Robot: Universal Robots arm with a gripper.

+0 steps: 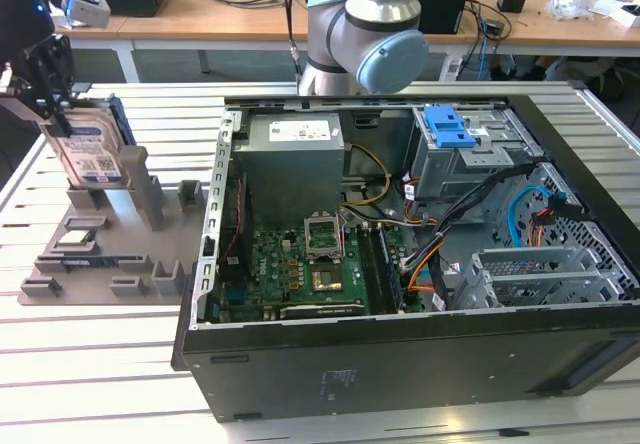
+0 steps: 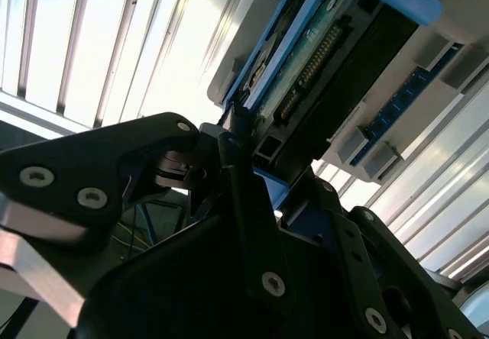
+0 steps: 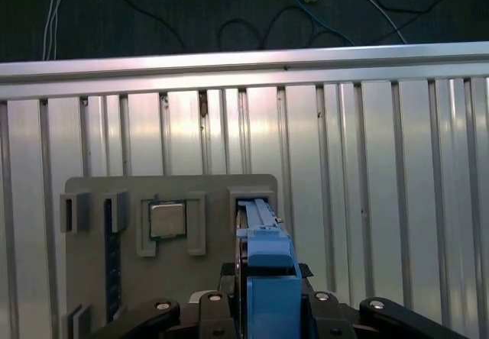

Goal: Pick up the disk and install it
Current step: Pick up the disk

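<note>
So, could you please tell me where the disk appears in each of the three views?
Exterior view: the disk stands on edge in the grey tray at the exterior view's left.
Second wrist view: its circuit-board side, close up, with a blue rail along it.
First wrist view: edge-on, its blue rail facing the camera.
Shared landmark: the slatted metal table.

The flat silver metal disk [image 1: 92,149] with blue rails is standing on edge, leaning slightly, at one end of the grey plastic tray [image 1: 125,244].
</note>
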